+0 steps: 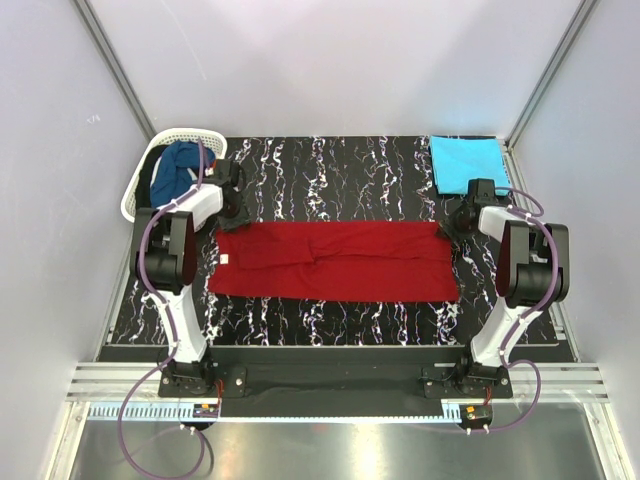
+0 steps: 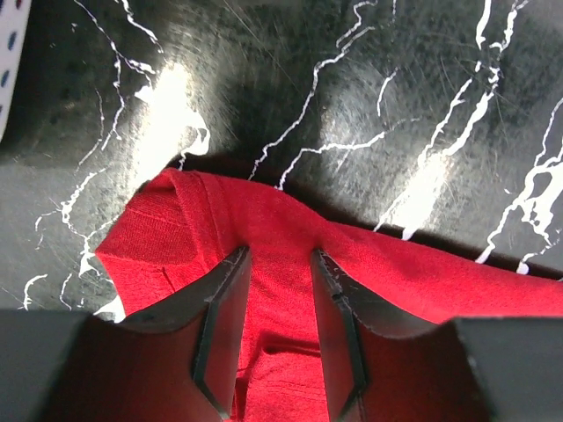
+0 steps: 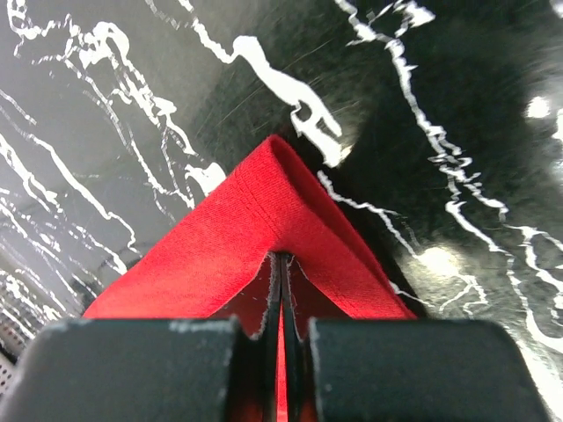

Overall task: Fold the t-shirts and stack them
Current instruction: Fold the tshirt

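Clamps the right gripper (image 3: 281,264) shut on the far right corner of the red t-shirt (image 1: 335,262), straddles its far left corner with the left gripper (image 2: 280,255) parted (nothing pinched yet), likely to fold the strip lying flat on the table (image 1: 330,170).

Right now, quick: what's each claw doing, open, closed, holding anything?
Left gripper: open, fingers either side of the red shirt edge.
Right gripper: closed on a corner of the red shirt.
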Controlling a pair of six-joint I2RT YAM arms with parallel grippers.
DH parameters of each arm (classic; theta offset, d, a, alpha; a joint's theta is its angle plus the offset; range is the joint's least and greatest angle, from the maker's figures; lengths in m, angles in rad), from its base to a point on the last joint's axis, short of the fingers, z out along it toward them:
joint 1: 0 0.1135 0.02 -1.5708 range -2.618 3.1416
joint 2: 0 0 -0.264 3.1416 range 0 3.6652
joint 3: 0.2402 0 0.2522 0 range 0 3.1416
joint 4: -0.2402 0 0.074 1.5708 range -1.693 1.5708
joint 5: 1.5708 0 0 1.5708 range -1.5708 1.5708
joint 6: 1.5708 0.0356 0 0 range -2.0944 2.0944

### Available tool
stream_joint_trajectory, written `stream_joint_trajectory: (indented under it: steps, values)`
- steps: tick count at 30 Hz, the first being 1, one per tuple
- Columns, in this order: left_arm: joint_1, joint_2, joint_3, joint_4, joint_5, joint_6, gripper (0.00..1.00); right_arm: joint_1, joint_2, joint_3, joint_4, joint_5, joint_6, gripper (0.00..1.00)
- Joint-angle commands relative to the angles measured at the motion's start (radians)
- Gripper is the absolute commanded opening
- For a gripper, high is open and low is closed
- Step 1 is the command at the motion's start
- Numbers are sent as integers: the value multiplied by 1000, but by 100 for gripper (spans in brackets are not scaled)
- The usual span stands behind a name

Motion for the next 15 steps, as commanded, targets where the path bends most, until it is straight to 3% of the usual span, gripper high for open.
stream_joint_trajectory:
  steps: [1, 9, 15]
  values:
    - [15, 42, 32, -17, -72, 7, 41, -30, 10, 11, -65, 136, -33, 0]
    - [-14, 65, 112, -12, 14, 6, 43, -36, 18, 27, -81, 198, -50, 0]
    - [-51, 29, 192, -26, 86, 33, 44, -36, -52, 48, -90, 160, -78, 2]
